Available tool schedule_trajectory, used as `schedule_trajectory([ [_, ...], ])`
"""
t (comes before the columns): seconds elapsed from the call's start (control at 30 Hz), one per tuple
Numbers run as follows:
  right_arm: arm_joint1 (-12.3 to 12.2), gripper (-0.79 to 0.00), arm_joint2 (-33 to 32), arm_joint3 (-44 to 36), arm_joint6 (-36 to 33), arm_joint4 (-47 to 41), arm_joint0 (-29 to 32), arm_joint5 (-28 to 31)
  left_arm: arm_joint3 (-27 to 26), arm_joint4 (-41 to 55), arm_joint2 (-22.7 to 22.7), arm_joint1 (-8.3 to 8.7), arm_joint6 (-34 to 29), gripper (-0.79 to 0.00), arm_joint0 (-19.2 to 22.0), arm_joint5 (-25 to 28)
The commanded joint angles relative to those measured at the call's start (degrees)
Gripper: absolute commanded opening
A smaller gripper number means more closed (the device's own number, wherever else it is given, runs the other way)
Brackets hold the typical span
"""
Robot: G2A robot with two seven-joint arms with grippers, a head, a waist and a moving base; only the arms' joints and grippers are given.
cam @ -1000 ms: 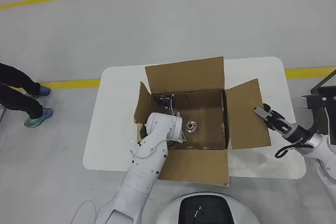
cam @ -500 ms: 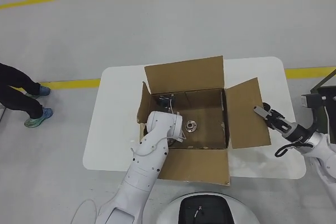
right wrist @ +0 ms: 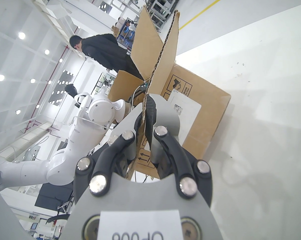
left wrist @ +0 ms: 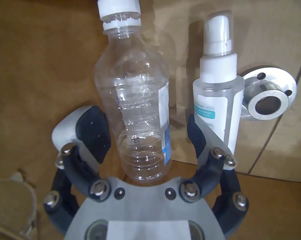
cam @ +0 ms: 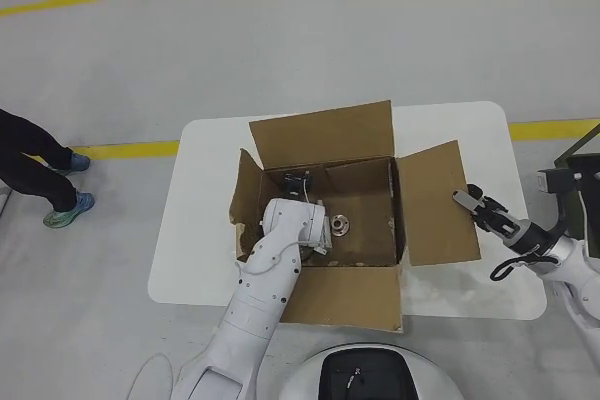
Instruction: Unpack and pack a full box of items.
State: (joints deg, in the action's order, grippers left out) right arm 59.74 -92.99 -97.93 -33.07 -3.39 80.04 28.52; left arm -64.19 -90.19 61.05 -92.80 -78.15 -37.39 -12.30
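Observation:
An open cardboard box (cam: 325, 135) stands on the white table (cam: 460, 125). My left arm reaches down into it. Inside, my left gripper (left wrist: 140, 113) is open, with one finger on each side of a clear plastic bottle (left wrist: 133, 96) with a white cap. Beside the bottle lies a small white spray bottle (left wrist: 218, 96), and past it a metal flange (left wrist: 268, 93), which sits on the box floor (cam: 341, 224). My right gripper (cam: 467, 198) is shut on the outer edge of the box's right flap (cam: 435, 205); its fingers (right wrist: 153, 108) pinch the cardboard (right wrist: 165, 41).
A dark item with a thin cable (cam: 298, 180) lies at the box's back left corner. A pale object (left wrist: 15, 201) sits on the box floor near my left gripper. A dark rack (cam: 590, 180) stands beyond the table's right edge.
The box has slid slightly to the left and its left flap has swung outward. My left arm shifted a little inside it. The right gripper has kept its hold on the flap.

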Motion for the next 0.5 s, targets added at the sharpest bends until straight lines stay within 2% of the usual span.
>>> schedule_trajectory([
  [0.0, -0.01, -0.785, -0.02, -0.08, 0.09, 0.05, 0.12, -0.02, 0.25, -0.21, 0.07, -0.07, 0.10, -0.154, 0.06, -0.05],
  [0.07, -0.01, -0.785, -0.02, -0.16, 0.14, 0.07, 0.20, -0.02, 0.56, -0.36, 0.23, -0.12, 0.18, -0.182, 0.11, -0.19],
  [0.2, -0.03, -0.785, 0.00, -0.35, 0.14, 0.11, 0.33, -0.01, 1.01, -0.65, 0.47, -0.25, 0.40, -0.413, 0.18, -0.44],
  [0.3, -0.05, -0.785, 0.00, -0.30, 0.08, 0.14, 0.38, -0.06, 1.05, -0.57, 0.71, -0.34, 0.61, -0.770, 0.09, -0.46],
  [0.47, -0.07, -0.785, 0.11, 0.05, 0.14, 0.44, 0.31, -0.33, 0.00, 0.73, 1.61, -0.43, 0.57, -0.785, -0.51, -0.24],
])
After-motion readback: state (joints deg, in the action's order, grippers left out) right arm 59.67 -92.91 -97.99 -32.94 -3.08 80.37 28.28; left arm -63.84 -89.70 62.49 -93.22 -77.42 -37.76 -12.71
